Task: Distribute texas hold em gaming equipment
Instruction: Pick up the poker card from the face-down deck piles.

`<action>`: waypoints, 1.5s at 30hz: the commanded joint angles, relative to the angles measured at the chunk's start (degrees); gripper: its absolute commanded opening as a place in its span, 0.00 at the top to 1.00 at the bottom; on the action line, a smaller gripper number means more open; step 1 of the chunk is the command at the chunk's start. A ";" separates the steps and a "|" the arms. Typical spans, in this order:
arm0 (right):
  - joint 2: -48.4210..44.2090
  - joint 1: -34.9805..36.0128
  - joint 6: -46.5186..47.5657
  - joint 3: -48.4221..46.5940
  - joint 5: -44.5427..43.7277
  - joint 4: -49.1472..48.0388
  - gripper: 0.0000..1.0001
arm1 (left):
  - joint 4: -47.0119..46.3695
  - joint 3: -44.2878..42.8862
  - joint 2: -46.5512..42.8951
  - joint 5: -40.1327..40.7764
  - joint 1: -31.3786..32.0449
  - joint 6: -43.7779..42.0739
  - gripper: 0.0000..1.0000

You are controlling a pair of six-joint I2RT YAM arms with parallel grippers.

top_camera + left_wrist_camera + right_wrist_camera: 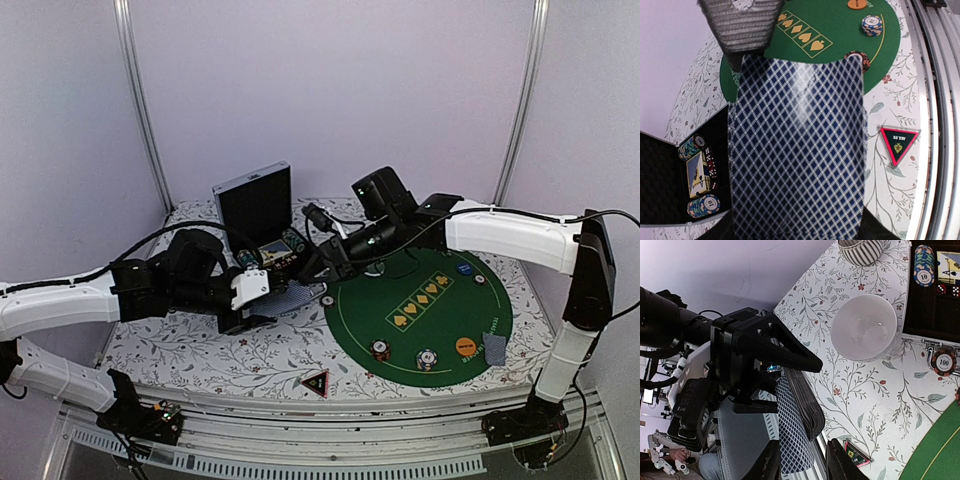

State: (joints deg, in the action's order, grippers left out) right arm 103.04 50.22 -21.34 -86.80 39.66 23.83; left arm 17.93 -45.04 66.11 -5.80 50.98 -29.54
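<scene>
Left gripper (pixel 268 305) clamped on a deck of playing cards (pixel 797 150), blue diamond backs up, held above the floral table (pixel 200 350) just off the left edge of the green mat (pixel 440 320). The deck fills most of the left wrist view.

Right gripper (pixel 801 462) reaches across from the right to the deck's far end. Its fingers (pixel 769 462) stand apart with the top card's end between them; can't tell if they actually pinch it. One ribbed finger shows over the deck's end in the left wrist view.

On the mat:
- Near edge: red-edged chip stack (pixel 380 350), blue-white chip stack (pixel 427 358) and orange disc (pixel 465 347)
- Right rim: dealt cards (pixel 494 348), face down
- Far side: blue disc (pixel 464 268)

Black red-edged triangle (pixel 315 383) lies on the cloth near the front, apart from the mat. A single 100 chip (pixel 943 361) sits on the cloth just beside the mat's left edge.

Open black case (pixel 255 205) at the back, lid upright; the tray holds case chips (pixel 704 206), a boxed deck (pixel 697 175) and dice (pixel 710 165). White bowl (pixel 864 327) and ribbed mug (pixel 860 250) stand on the cloth near the case
</scene>
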 commanded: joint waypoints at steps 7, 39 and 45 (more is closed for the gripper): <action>1.32 -0.12 0.36 0.22 2.79 0.99 0.78 | -0.31 -0.66 -0.62 -0.28 -0.45 0.18 0.41; -7.21 -4.83 3.82 -0.97 0.84 7.62 0.98 | -0.18 -0.49 -0.63 -0.09 -0.45 0.18 0.41; -14.13 -12.48 3.04 2.27 1.00 7.16 0.98 | -0.14 -0.49 -0.70 -0.02 -0.45 0.14 0.41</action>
State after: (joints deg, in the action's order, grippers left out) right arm 94.61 42.94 -18.24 -87.07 40.86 30.87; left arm 18.72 -45.04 66.11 -5.58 50.98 -29.54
